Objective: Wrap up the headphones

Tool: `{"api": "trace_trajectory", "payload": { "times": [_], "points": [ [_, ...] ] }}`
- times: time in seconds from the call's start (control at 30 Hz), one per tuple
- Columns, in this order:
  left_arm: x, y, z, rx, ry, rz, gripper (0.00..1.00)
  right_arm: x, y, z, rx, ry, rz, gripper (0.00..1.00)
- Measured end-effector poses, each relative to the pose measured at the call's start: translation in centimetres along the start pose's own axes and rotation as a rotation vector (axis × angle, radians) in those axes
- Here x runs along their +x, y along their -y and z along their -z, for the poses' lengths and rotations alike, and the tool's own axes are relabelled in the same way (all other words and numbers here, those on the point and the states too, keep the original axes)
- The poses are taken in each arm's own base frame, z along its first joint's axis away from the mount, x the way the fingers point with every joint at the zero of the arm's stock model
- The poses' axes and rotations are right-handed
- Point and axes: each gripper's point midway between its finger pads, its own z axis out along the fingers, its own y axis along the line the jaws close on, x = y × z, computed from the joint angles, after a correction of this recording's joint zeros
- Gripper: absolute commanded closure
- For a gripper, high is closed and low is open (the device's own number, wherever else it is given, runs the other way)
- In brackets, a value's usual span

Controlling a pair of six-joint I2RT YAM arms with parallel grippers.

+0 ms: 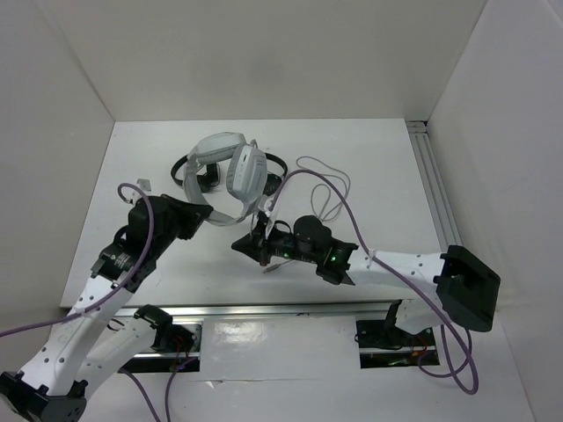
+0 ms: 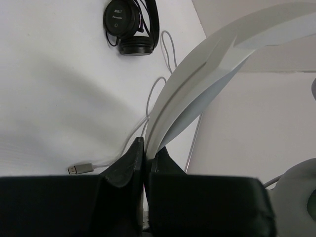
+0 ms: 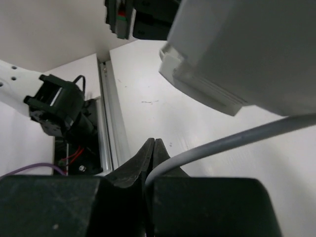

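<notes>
The light grey-white headphones are held up off the table, one padded cup facing the top camera. My left gripper is shut on the lower end of the wide band, which rises out of the jaws in the left wrist view. The thin grey cable lies in loops on the table to the right. My right gripper sits just below the cup and is shut on a stretch of that cable, which curves out of the jaws.
Small black headphones lie on the table behind the grey pair. The cable's plug rests on the table below my right fingers. A metal rail runs along the right edge, another along the near edge. White walls enclose the table.
</notes>
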Motion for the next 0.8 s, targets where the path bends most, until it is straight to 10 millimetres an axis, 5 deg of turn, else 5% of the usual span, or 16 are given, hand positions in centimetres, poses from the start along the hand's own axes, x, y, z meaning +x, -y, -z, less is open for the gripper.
{"api": "trace_trajectory", "payload": {
  "times": [0.43, 0.8],
  "points": [
    [-1.6, 0.9, 2.0, -0.054, 0.024, 0.004, 1.0, 0.3, 1.8, -1.5, 0.107, 0.005, 0.062, 1.0],
    [-0.1, 4.1, 4.9, 0.053, -0.097, 0.025, 1.0, 0.3, 4.0, -1.3, 0.232, 0.022, 0.069, 0.98]
  ]
}}
